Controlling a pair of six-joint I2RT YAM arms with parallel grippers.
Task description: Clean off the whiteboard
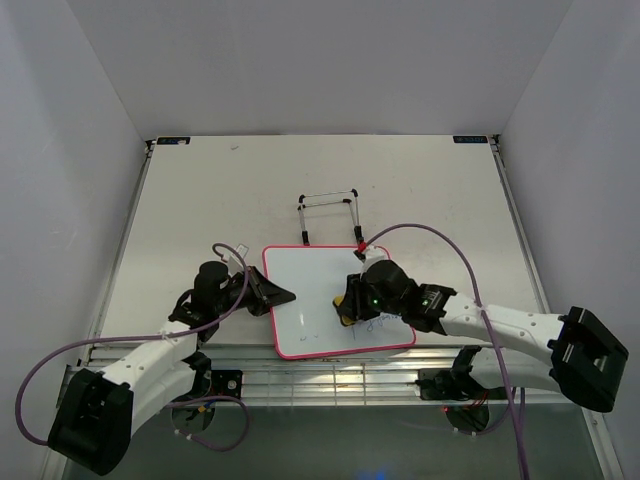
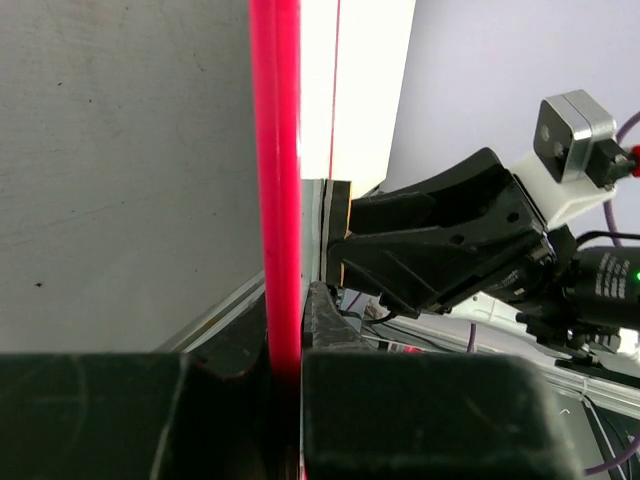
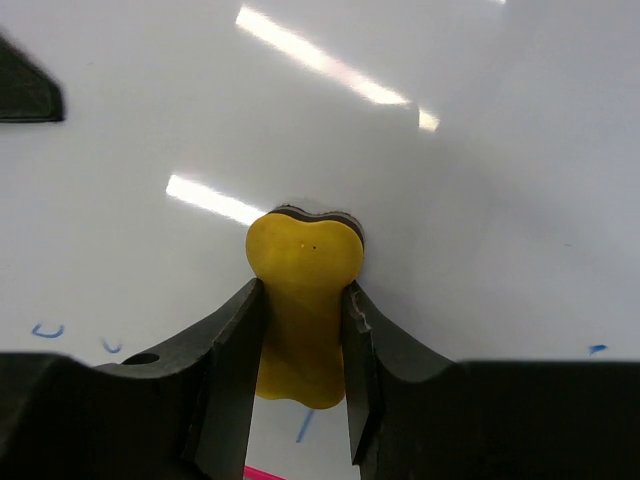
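The whiteboard (image 1: pixel 320 285), white with a pink-red frame, stands tilted near the table's front edge. Faint blue writing (image 1: pixel 375 322) remains near its front edge. My left gripper (image 1: pixel 278 296) is shut on the board's left frame edge (image 2: pixel 274 180). My right gripper (image 1: pixel 348 303) is shut on the yellow bone-shaped eraser (image 3: pixel 303 300) and presses it on the board's surface (image 3: pixel 480 180) right of centre. Small blue marks (image 3: pixel 47 330) show at the lower left of the right wrist view.
A thin wire stand (image 1: pixel 328 215) sits on the table just behind the board. The right arm (image 2: pixel 470 240) shows across the board in the left wrist view. Grey enclosure walls (image 1: pixel 60 150) stand on both sides.
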